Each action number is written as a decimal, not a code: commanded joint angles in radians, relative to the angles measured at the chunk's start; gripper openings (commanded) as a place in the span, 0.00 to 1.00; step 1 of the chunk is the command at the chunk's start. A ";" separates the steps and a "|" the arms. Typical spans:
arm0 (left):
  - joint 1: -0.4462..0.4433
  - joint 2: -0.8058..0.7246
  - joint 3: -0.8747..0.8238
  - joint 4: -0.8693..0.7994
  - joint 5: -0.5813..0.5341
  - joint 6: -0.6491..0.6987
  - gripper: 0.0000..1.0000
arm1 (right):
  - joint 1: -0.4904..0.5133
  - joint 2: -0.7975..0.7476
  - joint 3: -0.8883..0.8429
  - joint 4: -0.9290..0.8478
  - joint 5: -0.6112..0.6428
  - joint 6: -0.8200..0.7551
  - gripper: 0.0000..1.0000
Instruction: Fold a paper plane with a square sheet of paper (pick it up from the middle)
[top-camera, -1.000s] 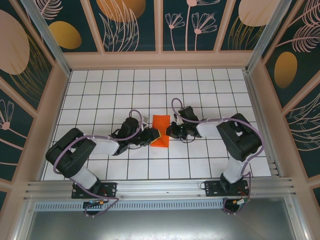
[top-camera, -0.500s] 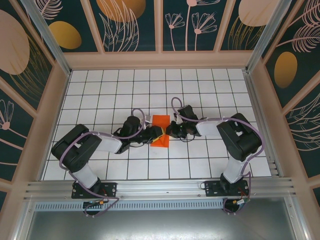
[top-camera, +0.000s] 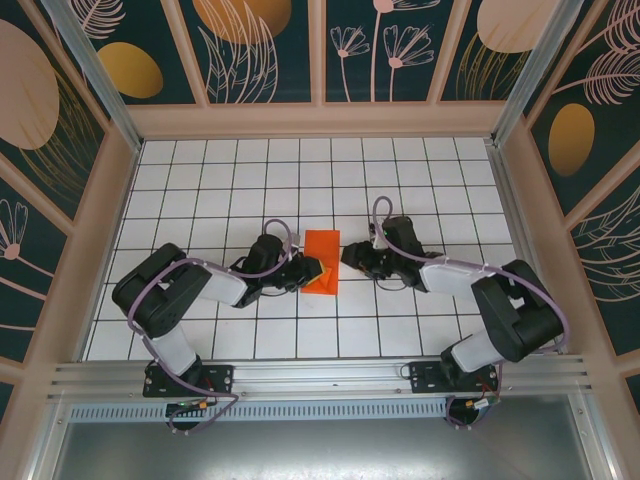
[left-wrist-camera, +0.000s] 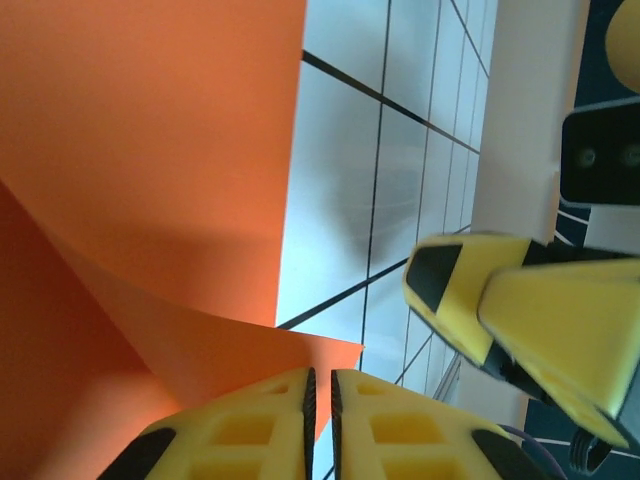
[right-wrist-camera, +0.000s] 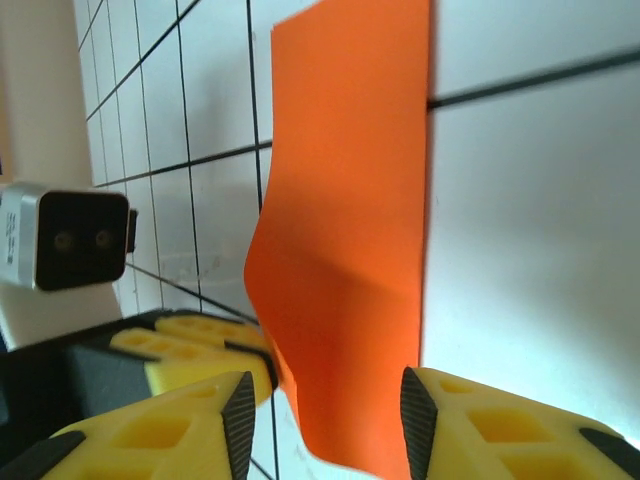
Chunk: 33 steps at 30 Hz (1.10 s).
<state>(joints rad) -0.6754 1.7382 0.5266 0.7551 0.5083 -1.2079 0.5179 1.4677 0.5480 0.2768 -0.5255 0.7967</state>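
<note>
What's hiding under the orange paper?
The white tiled table lies under the orange paper. The tiles right beneath it are covered, so nothing more can be told. One corner curls up, with the left gripper closing on it.

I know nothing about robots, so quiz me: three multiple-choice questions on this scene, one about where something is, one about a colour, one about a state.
1. Where is the orange sheet of paper?
A. On the tiled table, between the two grippers
B. In the far left corner
C. On the metal rail in front

2. What colour are the fingers of the grippers?
A. Blue
B. Yellow with black pads
C. White

3. How is the right gripper?
A. Open, fingers apart
B. Shut tight, with nothing in it
C. Shut on a pen

Answers:
1 A: the top view shows the sheet lying between the left gripper and the right gripper.
2 B: both wrist views show yellow fingers with black pads.
3 A: the right wrist view shows a wide gap between its two fingers.
</note>
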 joint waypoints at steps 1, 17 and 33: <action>-0.003 0.020 -0.002 0.013 -0.014 0.006 0.13 | 0.004 -0.047 -0.045 0.132 -0.046 0.047 0.48; -0.001 0.027 0.002 0.018 -0.015 0.001 0.07 | 0.063 0.086 -0.068 0.320 -0.087 0.150 0.44; -0.001 0.025 0.006 0.020 -0.012 -0.002 0.04 | 0.073 0.185 -0.033 0.354 -0.114 0.157 0.35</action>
<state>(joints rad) -0.6754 1.7519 0.5266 0.7559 0.4965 -1.2091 0.5819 1.6337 0.4892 0.5808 -0.6136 0.9504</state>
